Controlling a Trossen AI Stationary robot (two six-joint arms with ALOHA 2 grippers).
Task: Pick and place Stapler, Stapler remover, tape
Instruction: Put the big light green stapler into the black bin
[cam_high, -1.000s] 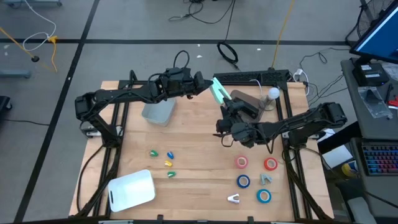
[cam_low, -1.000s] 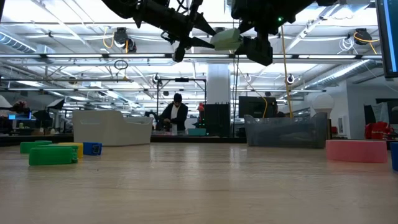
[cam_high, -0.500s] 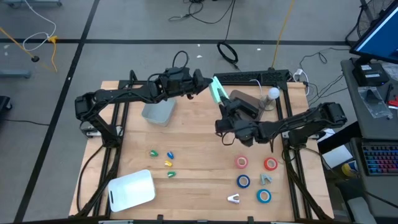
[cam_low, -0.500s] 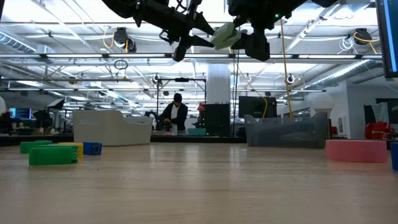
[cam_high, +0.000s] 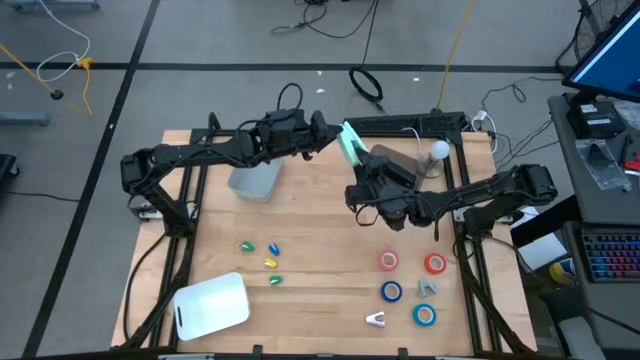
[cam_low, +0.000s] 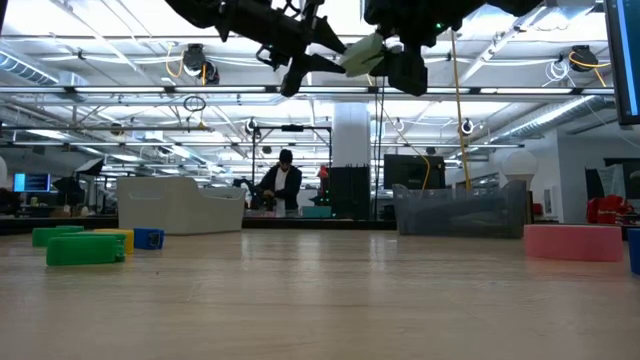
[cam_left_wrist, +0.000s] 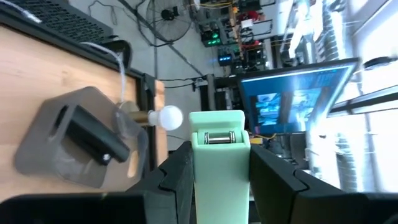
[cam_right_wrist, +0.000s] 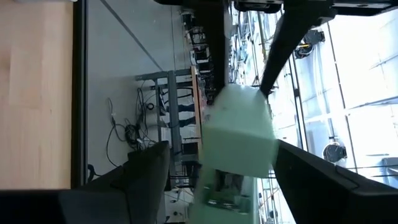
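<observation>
The pale wooden table is spanned by two dark arms meeting above its far middle. The pale green plastic stapler is held up in the air there, pinched between the fingers of the left gripper. The right gripper is raised just beside it, fingers spread wide on either side of the stapler's free end without closing. The four small red and blue tape rolls lie on the table's near right part.
</observation>
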